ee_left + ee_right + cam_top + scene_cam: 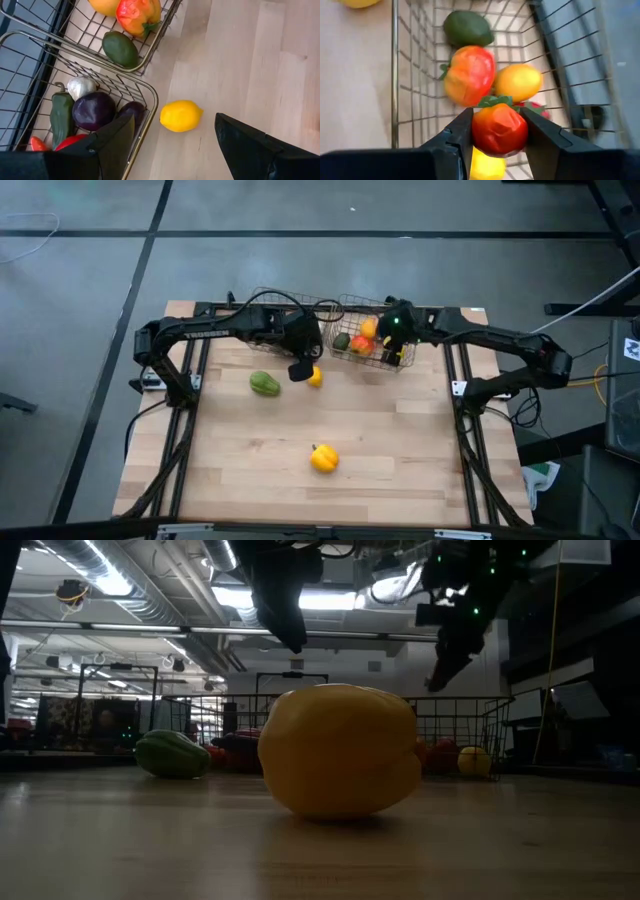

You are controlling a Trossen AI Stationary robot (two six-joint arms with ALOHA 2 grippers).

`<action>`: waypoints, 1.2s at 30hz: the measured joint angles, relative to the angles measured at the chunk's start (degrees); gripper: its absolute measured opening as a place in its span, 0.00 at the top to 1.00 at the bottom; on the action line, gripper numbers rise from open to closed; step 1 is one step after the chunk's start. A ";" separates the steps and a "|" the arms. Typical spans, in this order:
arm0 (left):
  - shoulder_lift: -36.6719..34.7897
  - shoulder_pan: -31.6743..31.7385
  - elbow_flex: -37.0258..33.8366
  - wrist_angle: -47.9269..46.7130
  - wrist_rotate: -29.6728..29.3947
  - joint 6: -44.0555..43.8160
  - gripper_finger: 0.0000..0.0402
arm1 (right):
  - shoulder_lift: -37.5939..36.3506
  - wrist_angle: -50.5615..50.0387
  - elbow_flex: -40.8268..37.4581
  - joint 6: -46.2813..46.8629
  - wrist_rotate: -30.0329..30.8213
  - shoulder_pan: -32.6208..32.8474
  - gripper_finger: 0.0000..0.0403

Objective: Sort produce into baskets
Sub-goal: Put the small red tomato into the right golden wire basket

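My right gripper (398, 330) hangs over the right wire basket (352, 356) and is shut on a red tomato (500, 131). Below it in that basket lie an avocado (467, 28), a red-orange fruit (470, 75) and an orange (518, 82). My left gripper (300, 370) is open above the table, its fingers either side of a yellow lemon (181, 115) that rests on the wood beside the left basket (150, 97). That basket holds garlic (81, 86), a dark green pepper (61, 115) and purple pieces (94, 110). My right gripper pinches the tomato by its two opposite sides (479, 131) between its two fingers, below the green stem leaves (495, 101). The fingers slant down from above. The tomato is lifted clear, above the fruit in the basket.
A green pepper (264, 383) lies on the table left of the lemon. A yellow pepper (323, 458) lies alone near the table's middle front, with bare wood around it. The two baskets stand side by side at the far edge.
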 joint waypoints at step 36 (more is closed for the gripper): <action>0.07 0.00 -6.77 8.76 0.10 -0.25 0.32 | 0.06 23.41 -18.58 1.09 -16.05 -10.76 0.66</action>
